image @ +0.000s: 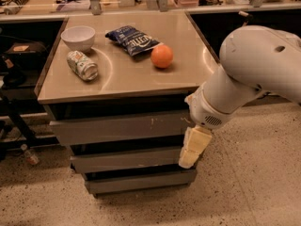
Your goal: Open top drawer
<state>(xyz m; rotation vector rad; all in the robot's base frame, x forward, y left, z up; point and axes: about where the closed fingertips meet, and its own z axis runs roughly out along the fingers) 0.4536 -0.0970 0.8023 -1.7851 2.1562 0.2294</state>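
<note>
The top drawer (117,126) is the widest grey drawer, just under the steel tabletop (127,81). Its slanted front has pale scratch marks right of centre, and it looks pushed in. My gripper (187,161) is cream-coloured and hangs pointing down from the big white arm (249,69). It sits in front of the right end of the drawer stack, level with the middle drawer (127,158) and below the top drawer's right end. It holds nothing that I can see.
On the tabletop lie a white bowl (78,36), a tipped can (82,65), a blue chip bag (134,39) and an orange (162,56). A bottom drawer (141,180) sits below. A cluttered counter runs behind, and dark furniture stands at the left.
</note>
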